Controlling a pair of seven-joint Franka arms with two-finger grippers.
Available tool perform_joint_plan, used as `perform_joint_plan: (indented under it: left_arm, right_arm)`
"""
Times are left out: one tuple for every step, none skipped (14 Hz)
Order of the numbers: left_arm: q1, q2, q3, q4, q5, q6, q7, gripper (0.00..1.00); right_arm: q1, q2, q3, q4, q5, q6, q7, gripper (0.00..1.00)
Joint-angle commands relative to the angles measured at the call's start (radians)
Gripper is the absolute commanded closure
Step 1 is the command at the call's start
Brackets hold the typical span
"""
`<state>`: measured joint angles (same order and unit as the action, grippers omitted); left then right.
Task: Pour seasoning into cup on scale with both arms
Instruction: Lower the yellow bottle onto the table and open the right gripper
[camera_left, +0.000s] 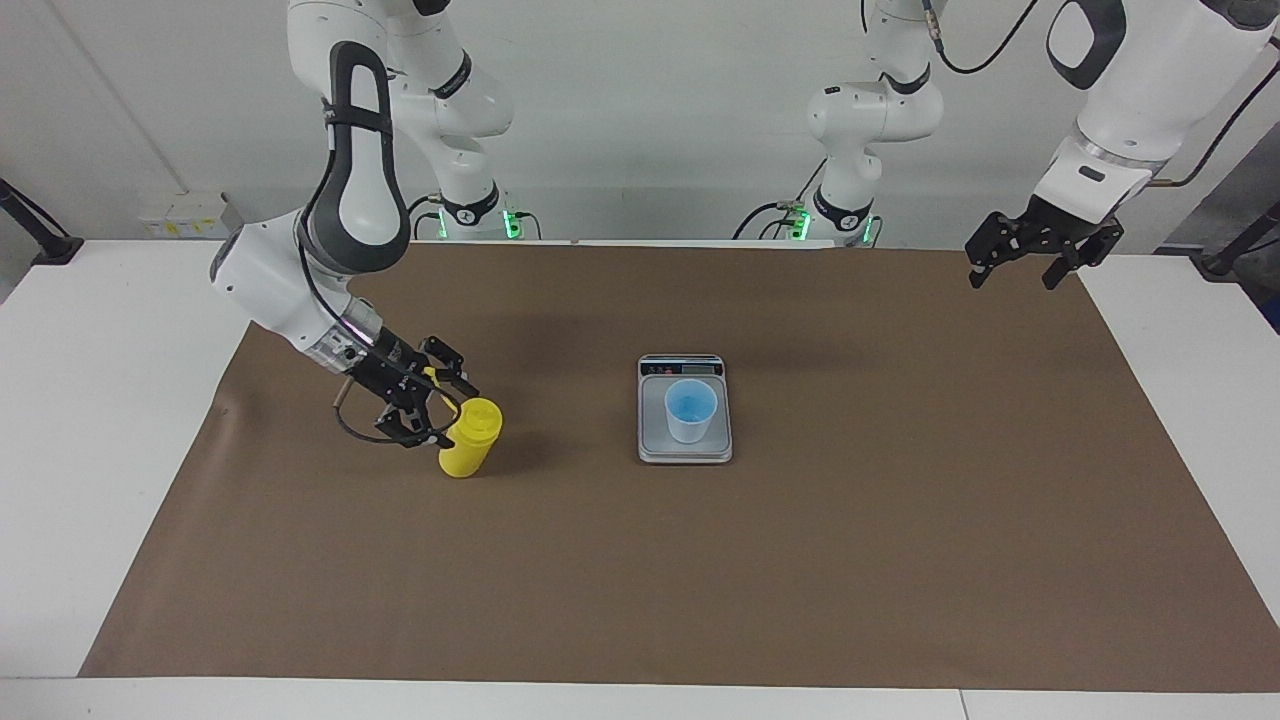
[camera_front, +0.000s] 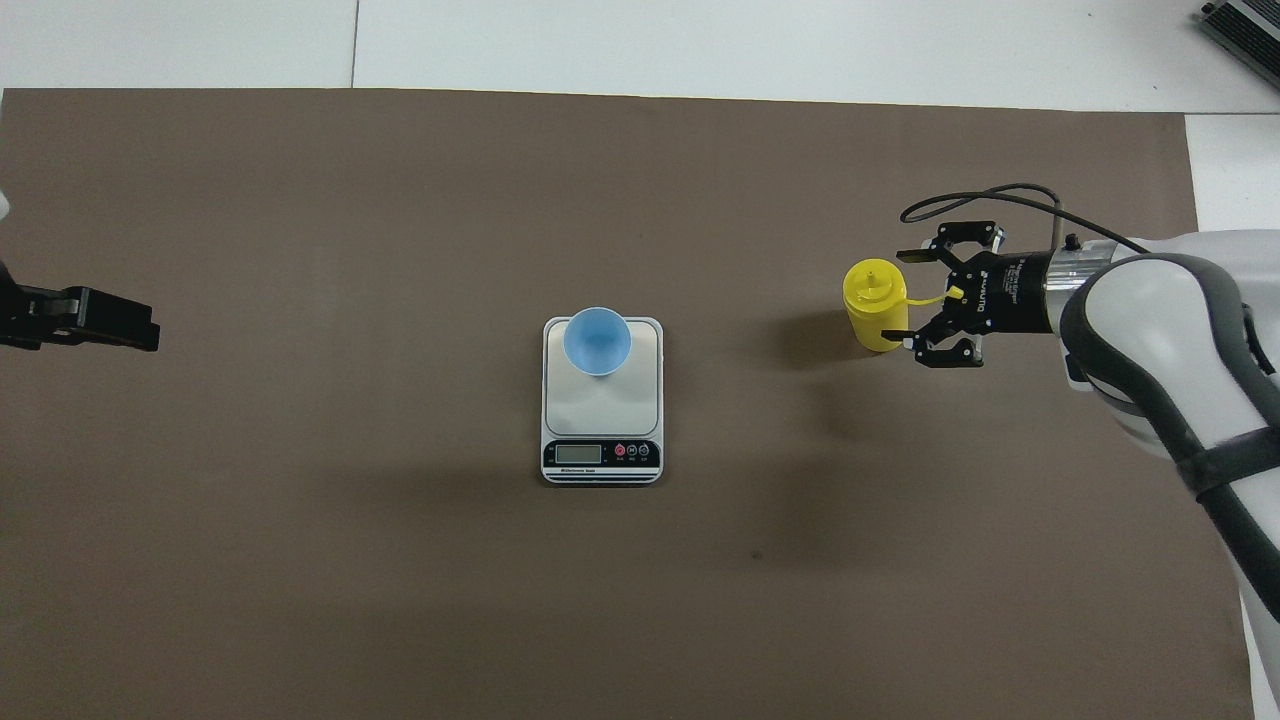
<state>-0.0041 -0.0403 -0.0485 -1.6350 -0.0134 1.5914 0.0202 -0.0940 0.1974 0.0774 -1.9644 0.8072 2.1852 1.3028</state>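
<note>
The yellow seasoning bottle (camera_left: 470, 440) (camera_front: 872, 310) stands on the brown mat toward the right arm's end of the table, leaning a little toward the scale. My right gripper (camera_left: 447, 411) (camera_front: 908, 298) is open at its side, fingertips flanking its edge without gripping; the cap strap points into the jaws. The light-blue cup (camera_left: 691, 410) (camera_front: 597, 340) sits upright on the silver scale (camera_left: 650, 442) (camera_front: 600, 412) at mid-table. My left gripper (camera_left: 1035, 262) (camera_front: 100, 320) waits open in the air over the mat's edge at the left arm's end.
The brown mat (camera_left: 800, 560) covers most of the white table (camera_left: 90, 420). The scale's display strip (camera_front: 580, 453) faces the robots. Bare mat lies between the bottle and the scale.
</note>
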Motion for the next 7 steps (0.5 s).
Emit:
perform_joint_plan:
  left_arm:
    - [0.007, -0.030, -0.004, -0.032, 0.000, -0.001, -0.009, 0.00]
    - [0.007, -0.030, -0.004, -0.032, 0.000, -0.001, -0.009, 0.00]
    - [0.007, -0.030, -0.002, -0.032, 0.000, -0.001, -0.009, 0.00]
    - [0.007, -0.030, -0.004, -0.032, 0.000, -0.001, -0.009, 0.00]
    - [0.007, -0.030, -0.002, -0.032, 0.000, -0.001, -0.009, 0.00]
    - [0.007, -0.030, -0.002, -0.032, 0.000, -0.001, -0.009, 0.00]
    - [0.007, -0.030, -0.004, -0.032, 0.000, -0.001, -0.009, 0.00]
  right_arm:
    - [-0.001, -0.029, 0.002, -0.019, -0.018, 0.021, 0.007, 0.00]
    - [0.000, -0.030, 0.002, -0.016, -0.066, 0.019, 0.007, 0.00]
    - [-0.001, -0.039, 0.004, -0.014, -0.119, 0.019, 0.006, 0.00]
    - [0.000, -0.052, 0.004, -0.014, -0.164, 0.019, 0.003, 0.00]
    - [0.000, -0.064, 0.004, -0.014, -0.208, 0.019, -0.008, 0.00]
    - [-0.001, -0.075, 0.004, -0.014, -0.245, 0.015, -0.028, 0.00]
    - [-0.001, -0.090, 0.002, -0.014, -0.281, 0.013, -0.055, 0.00]
